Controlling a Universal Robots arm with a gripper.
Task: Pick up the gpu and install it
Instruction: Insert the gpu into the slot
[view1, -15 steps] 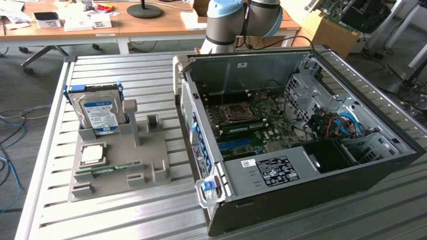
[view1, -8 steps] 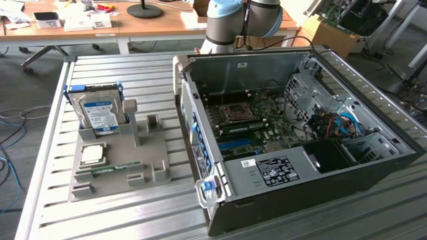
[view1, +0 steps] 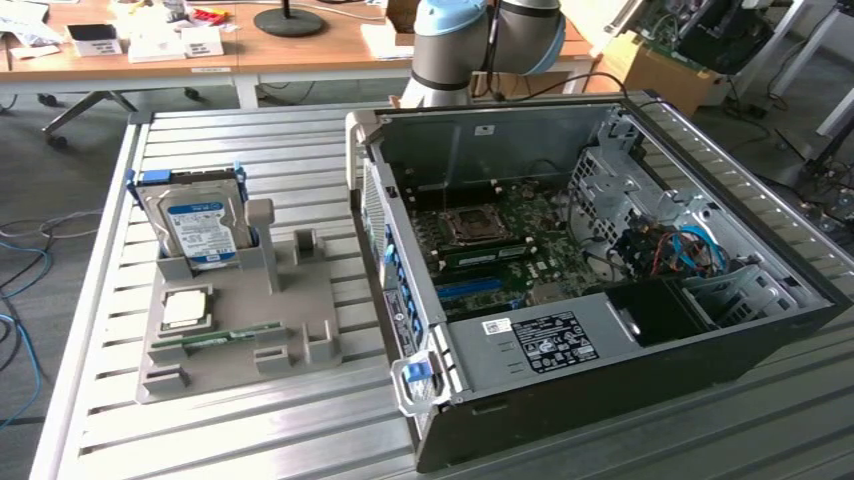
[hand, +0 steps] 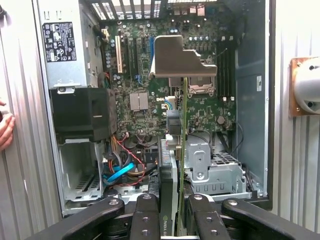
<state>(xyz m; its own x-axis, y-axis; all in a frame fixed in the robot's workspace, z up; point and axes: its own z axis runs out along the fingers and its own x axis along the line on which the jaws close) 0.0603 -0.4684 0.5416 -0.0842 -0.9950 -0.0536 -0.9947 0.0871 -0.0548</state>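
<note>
— What do we have in the exterior view?

— We see the computer case (view1: 747, 300) lying open on the slatted table (view1: 267, 440), with its motherboard (view1: 507, 250) facing up. To the exterior view's left of the case stands a grey holder (view1: 240, 340). The hard drive (view1: 198, 225) is upright in it and a memory stick (view1: 220, 338) lies flat. Behind the case we see the arm (view1: 467, 40).

— And in the wrist view?

— There we look straight into the case. The gripper (hand: 177, 212) has its jaws drawn in close on the gpu (hand: 170, 175), which we see edge-on, pinched between the fingers (hand: 147, 215). The gpu is held high up, its metal bracket (hand: 180, 55) at the far end. It does not touch the case's motherboard. A person's hand (hand: 5, 127) shows just outside the case wall
</note>
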